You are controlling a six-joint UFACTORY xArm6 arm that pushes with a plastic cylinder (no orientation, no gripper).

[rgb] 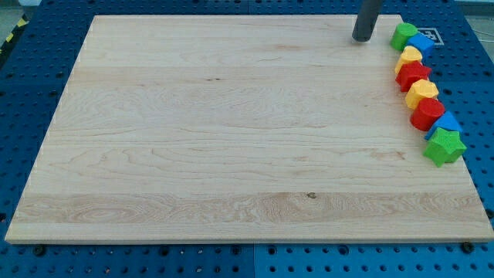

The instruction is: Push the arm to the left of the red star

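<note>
My tip rests on the wooden board near its top right corner. A column of blocks runs down the board's right edge. From the top they are a green block, a blue block, a yellow block, a red block, a second yellow block, a second red block, a second blue block and a green star. The upper red block is a star. My tip is left of the green block, and above and left of both red blocks, touching none.
The blocks touch one another in a tight line close to the board's right edge. A blue pegboard table surrounds the board on all sides.
</note>
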